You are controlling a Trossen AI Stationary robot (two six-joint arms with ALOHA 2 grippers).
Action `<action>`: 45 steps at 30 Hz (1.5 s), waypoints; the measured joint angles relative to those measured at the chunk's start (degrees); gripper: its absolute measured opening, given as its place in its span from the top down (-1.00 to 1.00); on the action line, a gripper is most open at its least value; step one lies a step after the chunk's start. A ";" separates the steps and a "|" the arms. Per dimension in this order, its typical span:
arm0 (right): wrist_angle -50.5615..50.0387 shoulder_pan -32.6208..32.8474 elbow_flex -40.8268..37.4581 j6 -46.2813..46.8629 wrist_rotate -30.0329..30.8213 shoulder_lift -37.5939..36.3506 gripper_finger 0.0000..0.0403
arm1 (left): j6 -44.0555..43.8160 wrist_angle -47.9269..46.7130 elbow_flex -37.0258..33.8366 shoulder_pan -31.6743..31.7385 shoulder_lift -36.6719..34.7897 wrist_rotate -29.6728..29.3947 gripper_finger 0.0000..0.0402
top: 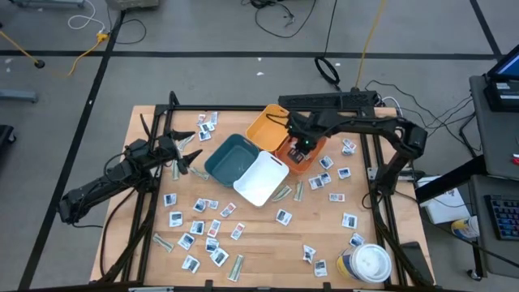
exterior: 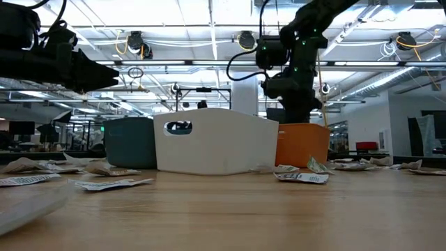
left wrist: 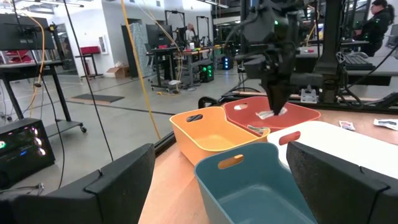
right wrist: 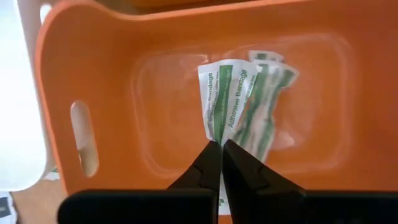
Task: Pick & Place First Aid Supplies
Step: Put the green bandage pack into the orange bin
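My right gripper (right wrist: 217, 152) hangs over the orange bin (top: 302, 154), pointing steeply down and shut on a white-and-green adhesive bandage strip (right wrist: 225, 93). A second strip (right wrist: 266, 106) lies flat on the bin's floor beside it. The left wrist view shows the same gripper (left wrist: 273, 106) with the strip (left wrist: 272, 114) at the bin's rim height. My left gripper (top: 185, 154) waits open and level at the table's left. Many small first aid packets (top: 199, 227) lie scattered flat on the table. My right gripper pinches the middle of the bandage strip (right wrist: 217, 139) between its two fingertips. The fingers come from above, slanting steeply down, across the strip's length. The strip lies roughly level between them, sticking out to both sides, creased lengthwise.
The yellow bin (top: 266, 130), teal bin (top: 231, 158) and white bin (top: 261, 178) stand packed against the orange one at the table's middle. A round white-lidded tub (top: 373, 264) stands at the near right corner. More packets (top: 336, 174) lie right of the bins.
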 joint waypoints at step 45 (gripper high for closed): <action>-15.87 1.09 7.40 5.73 -4.98 -0.02 -0.10 | 0.00 0.00 0.00 0.02 0.00 0.00 -0.83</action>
